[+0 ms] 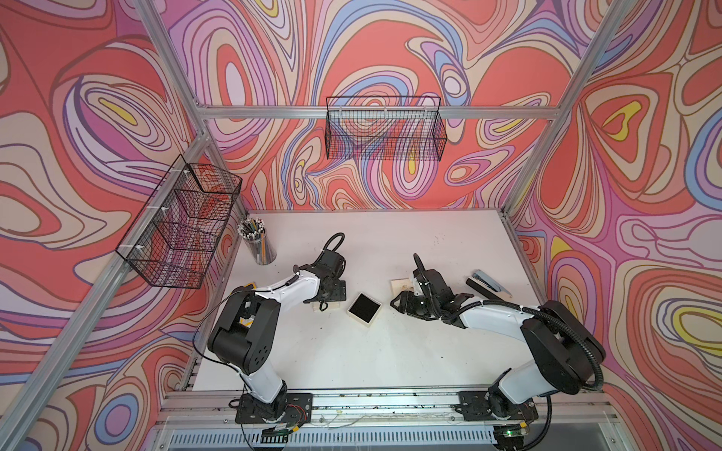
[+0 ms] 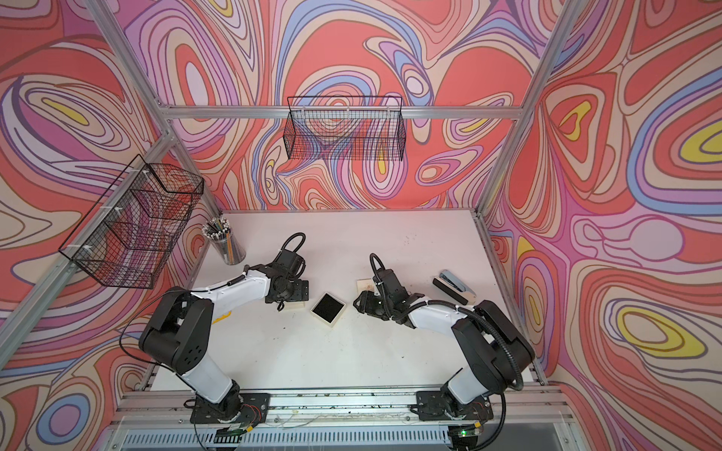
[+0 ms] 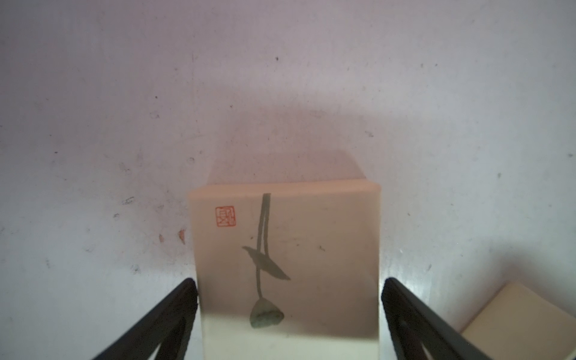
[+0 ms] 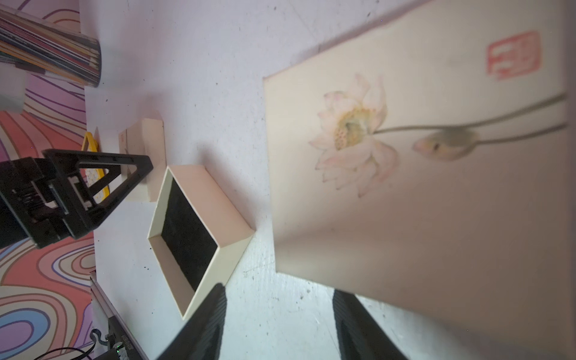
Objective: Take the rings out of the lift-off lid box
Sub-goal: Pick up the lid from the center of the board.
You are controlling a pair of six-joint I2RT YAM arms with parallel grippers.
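Cream outside and black within, the open box base (image 1: 364,307) sits lid-off on the white table (image 1: 351,363), a little below the middle of the frame in both top views, with one corner pointing down the picture. Its dark-lined inside faces up, and the rings are too small to make out there or anywhere else in the four views. Just left of the base in the frame, a cream box with a painted lotus bud and a red seal (image 3: 311,243) lies flat on the table with the left gripper (image 3: 288,283) over it. The two black fingers (image 3: 174,311) stand wide apart, one along each side of that box, just beside its edges and not visibly squeezing it. Up and to the right of the base lies a second cream box printed with a pink lotus flower (image 4: 405,218). The right gripper (image 4: 278,290) hangs low just right of the base, its fingers parted with only bare table showing in the gap. A cup of pencils (image 1: 258,244) stands at the table's upper-left corner and a stapler (image 1: 488,284) lies near its right edge
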